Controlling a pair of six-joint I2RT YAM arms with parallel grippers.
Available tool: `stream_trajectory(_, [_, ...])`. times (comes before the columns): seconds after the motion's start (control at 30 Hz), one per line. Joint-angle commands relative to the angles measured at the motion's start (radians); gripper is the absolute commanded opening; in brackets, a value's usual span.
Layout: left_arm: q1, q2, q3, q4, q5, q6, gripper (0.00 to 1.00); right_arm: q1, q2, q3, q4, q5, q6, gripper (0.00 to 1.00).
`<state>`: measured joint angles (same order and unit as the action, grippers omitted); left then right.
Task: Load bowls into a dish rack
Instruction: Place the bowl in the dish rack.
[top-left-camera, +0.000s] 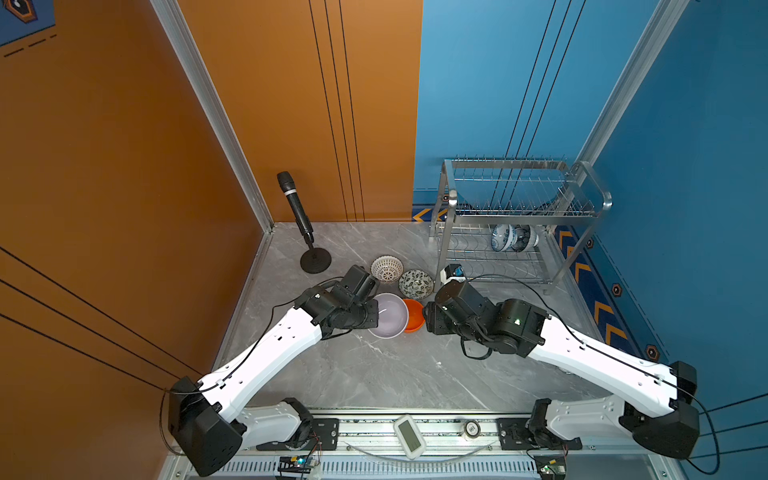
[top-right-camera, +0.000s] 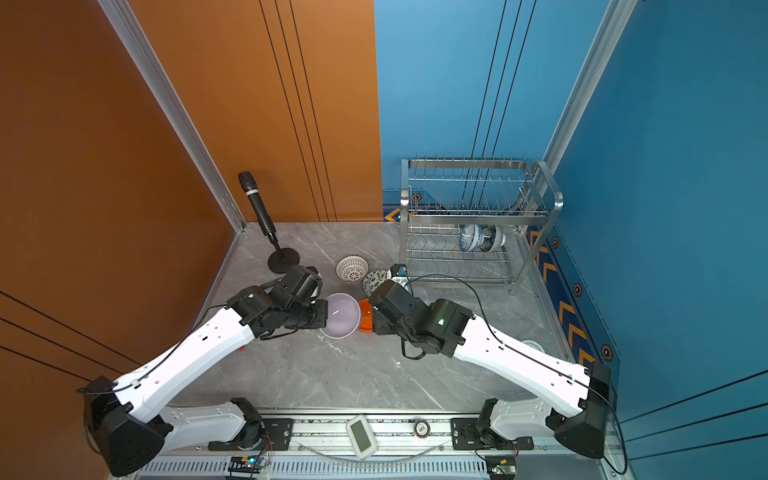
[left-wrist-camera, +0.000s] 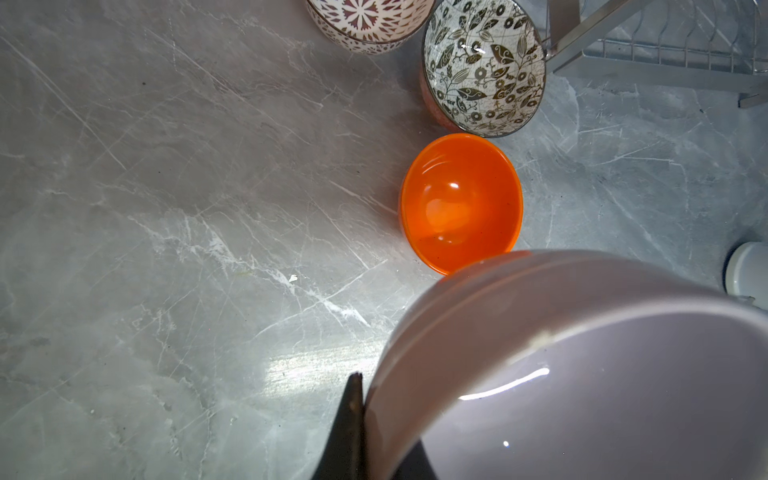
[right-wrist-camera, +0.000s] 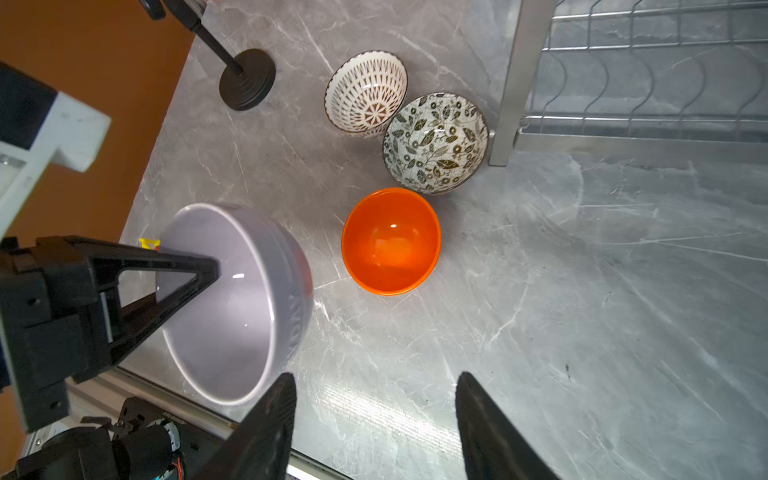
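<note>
Right wrist view gives me the best read. My left gripper (right-wrist-camera: 210, 268) is pinched on the rim of the lilac bowl (right-wrist-camera: 232, 307), one finger inside and one outside. That bowl hangs tilted and seems clear of the counter (right-wrist-camera: 582, 291), well short of the rack (top-left-camera: 582, 210). My right gripper (right-wrist-camera: 376, 382) stands fairly wide with nothing between its fingers, and it faces the lilac bowl from the rack side.

Two bowls already stand in the rack's lower tier: a blue floral one (top-left-camera: 502, 237) and a dark one (top-left-camera: 524, 237). The leaf bowl (right-wrist-camera: 434, 143) sits just beside a rack leg, with the lattice bowl (right-wrist-camera: 365, 93) against it on the side away from the rack. The orange bowl (right-wrist-camera: 390, 241) is near both.

My worries:
- A rim pinch on a smooth bowl is thin, so the bowl may swing or slip if I move fast.
- Both wrists are close together, and a handover could bump them or knock the bowl loose.
- The orange bowl lies just beside the lilac one, so a drop could strike it.
</note>
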<state>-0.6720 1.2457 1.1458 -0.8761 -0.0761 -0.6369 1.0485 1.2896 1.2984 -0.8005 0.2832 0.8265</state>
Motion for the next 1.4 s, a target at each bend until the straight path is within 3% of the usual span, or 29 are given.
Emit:
stream_trajectory(0.0, [-0.018,0.015,0.056,-0.019,-0.037,-0.022,0.0,0.014,0.02,0.033,-0.011,-0.029,-0.015,0.6])
stream_trajectory(0.47, [-0.066,0.052,0.093,-0.017,-0.045,-0.032,0.0,0.008,0.095,0.033,0.061,-0.128,-0.014,0.54])
stream_trajectory(0.9, [-0.092,0.058,0.108,-0.017,-0.064,-0.026,0.0,-0.031,0.158,0.026,0.064,-0.124,-0.007,0.31])
stream_trajectory(1.37, [-0.112,0.042,0.107,-0.017,-0.076,-0.021,0.0,-0.05,0.186,0.01,0.065,-0.092,0.023,0.27])
